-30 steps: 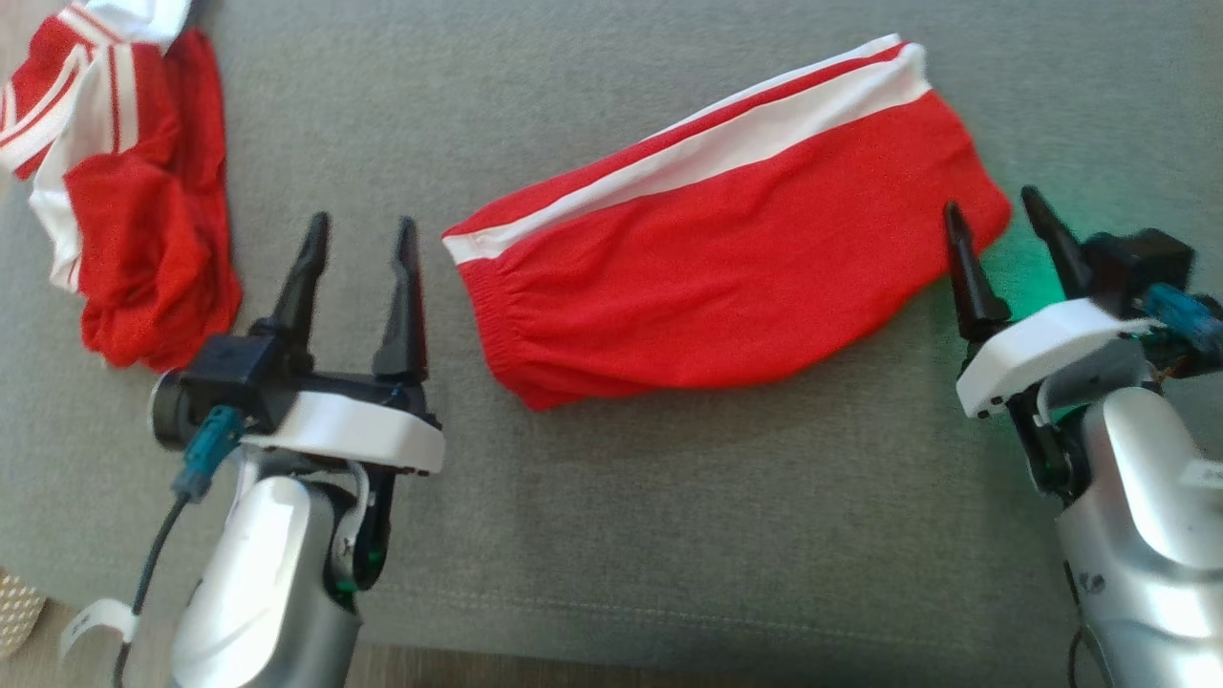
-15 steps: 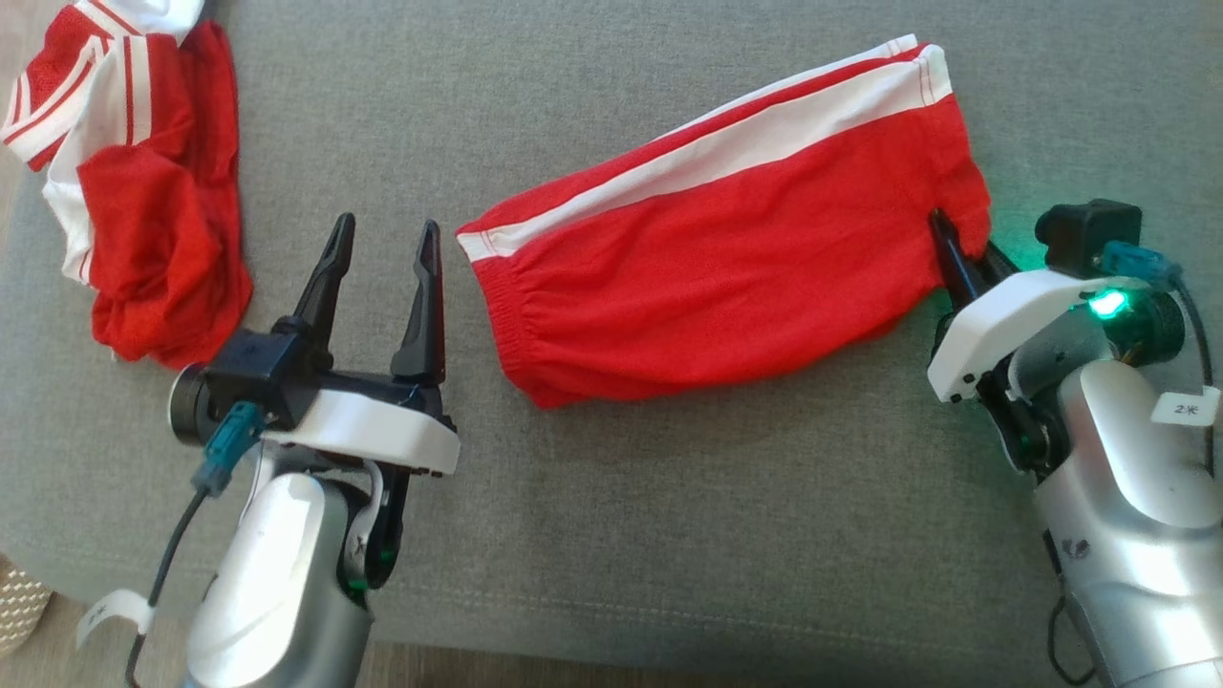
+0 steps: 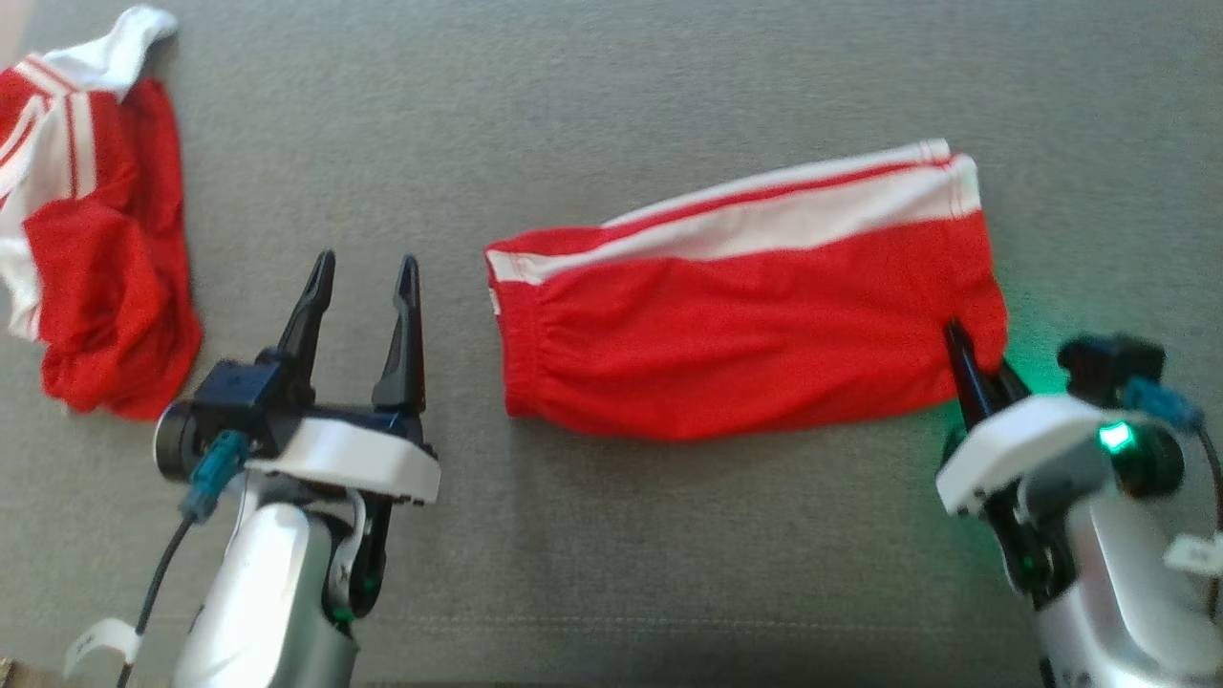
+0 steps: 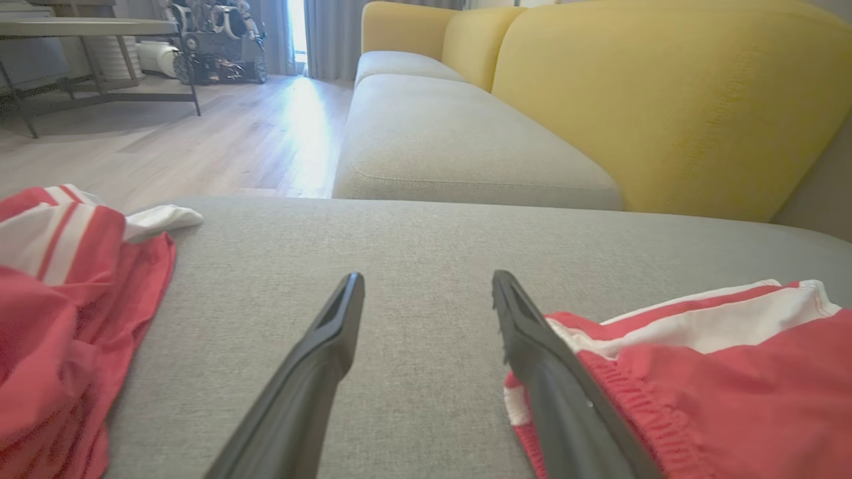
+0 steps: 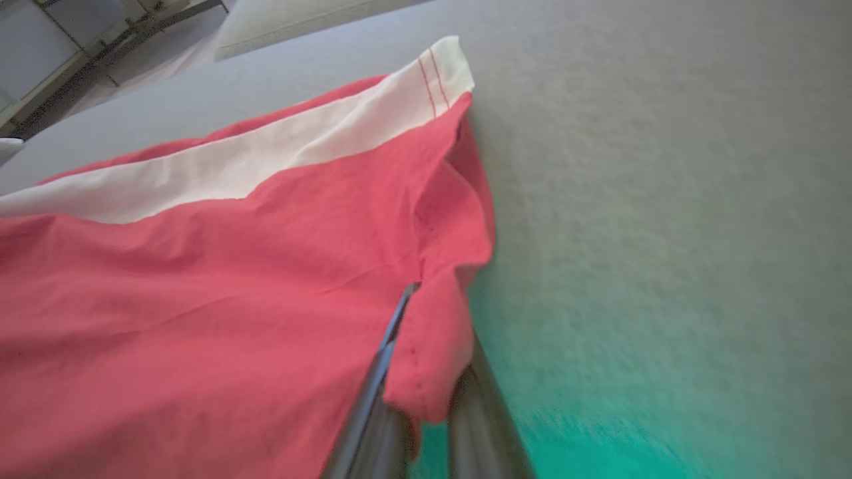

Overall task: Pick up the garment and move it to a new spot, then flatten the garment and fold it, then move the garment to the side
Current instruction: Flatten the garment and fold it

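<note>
Two red garments on couch

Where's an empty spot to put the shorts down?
Bare cushion lies above the shorts, and below them along the near edge. The gap between the crumpled cloth and the shorts is tighter: the open left jaws stand there. Crowded at right, where the right jaws pinch the shorts' corner.

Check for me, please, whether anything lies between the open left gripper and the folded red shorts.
Nothing visible does: only bare grey cushion separates the left gripper from the waistband end of the red shorts. The right gripper is shut on their opposite corner.
</note>
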